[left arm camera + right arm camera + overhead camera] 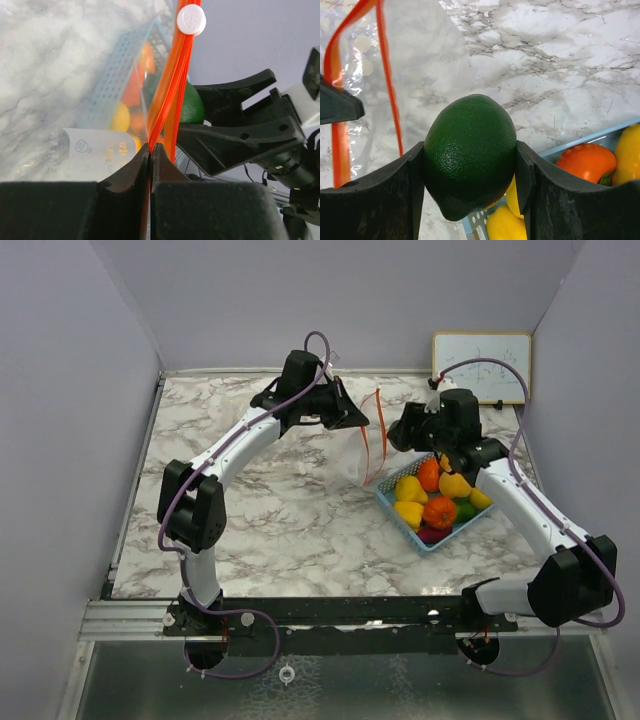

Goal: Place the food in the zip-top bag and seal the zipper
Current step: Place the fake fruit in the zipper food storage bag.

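- I see the basket (432, 535) holding yellow, orange and red food (439, 511).
- My right end effector (470, 200) clamps a lime (470, 155) beside the basket.
- My left end effector (150, 155) pinches the bag (357, 452) rim; its contents are hard to make out.

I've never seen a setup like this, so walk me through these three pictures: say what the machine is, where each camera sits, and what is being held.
These are two robot arms bolted to a marble table. The wide picture looks down from above and behind them. The other two come from cameras on each wrist. The left gripper is pinched shut on the orange zipper edge of a clear bag, holding it up. The right gripper is shut on a green fruit beside the bag. A blue basket on the table holds more toy fruit.
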